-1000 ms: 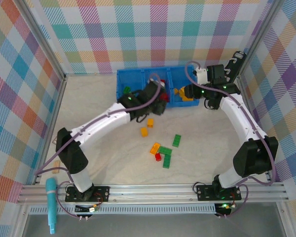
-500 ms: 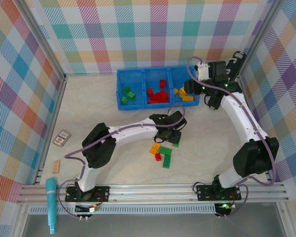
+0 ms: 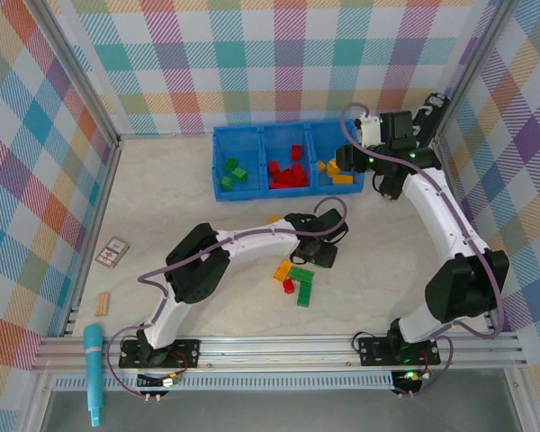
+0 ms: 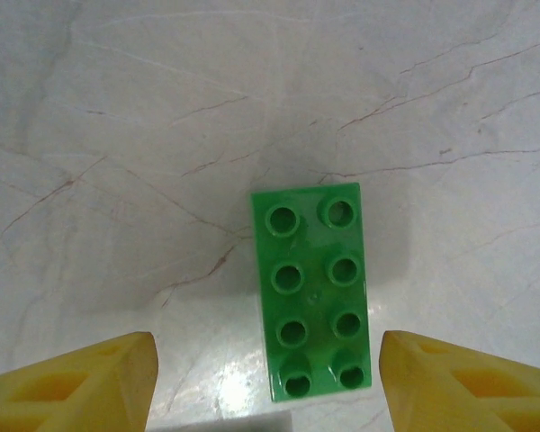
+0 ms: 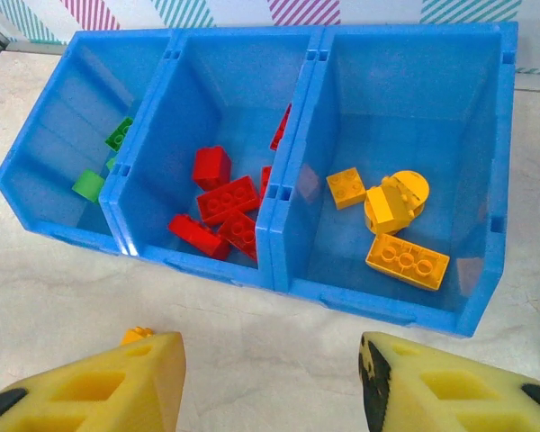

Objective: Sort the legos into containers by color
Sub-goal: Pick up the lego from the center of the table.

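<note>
No legible text, label or number anywhere.

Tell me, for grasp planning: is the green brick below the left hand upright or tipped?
Upright: the green brick lies flat, eight studs showing.

Pastel plaid walls (image 3: 288, 63) surround a marbled beige tabletop (image 3: 162, 207).

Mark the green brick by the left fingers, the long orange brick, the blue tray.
green brick (image 4: 310, 292): left wrist view, studded top.
long orange brick (image 5: 407, 261): right wrist view, studded top.
blue tray (image 5: 387, 310): right wrist view, front wall.
</note>
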